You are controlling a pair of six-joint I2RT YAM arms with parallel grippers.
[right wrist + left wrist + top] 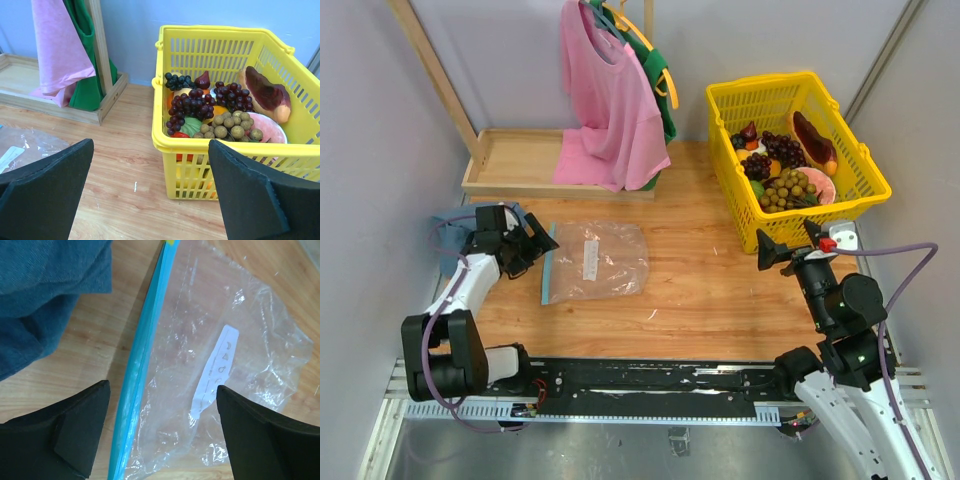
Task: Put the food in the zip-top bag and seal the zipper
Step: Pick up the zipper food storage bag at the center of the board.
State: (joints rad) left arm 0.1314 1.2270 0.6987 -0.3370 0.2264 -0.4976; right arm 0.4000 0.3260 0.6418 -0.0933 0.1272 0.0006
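The clear zip-top bag (600, 262) lies flat and empty on the wooden table, its white label (215, 367) facing up. The teal zipper (142, 360) runs along the bag's left edge. My left gripper (545, 250) hovers over that edge, open; in the left wrist view its fingers straddle the zipper and the bag's mouth (162, 390). The food (783, 165) is piled in the yellow basket (840, 210) at the right: purple grapes, a tan berry cluster, green and red pieces (220, 115). My right gripper (786, 240) is open in front of the basket (151, 145), holding nothing.
A blue cloth (450, 225) lies bunched left of the bag, beside the left arm (50, 290). A pink shirt (605, 90) and a green garment hang over a wooden tray (510, 160) at the back. Walls close in both sides.
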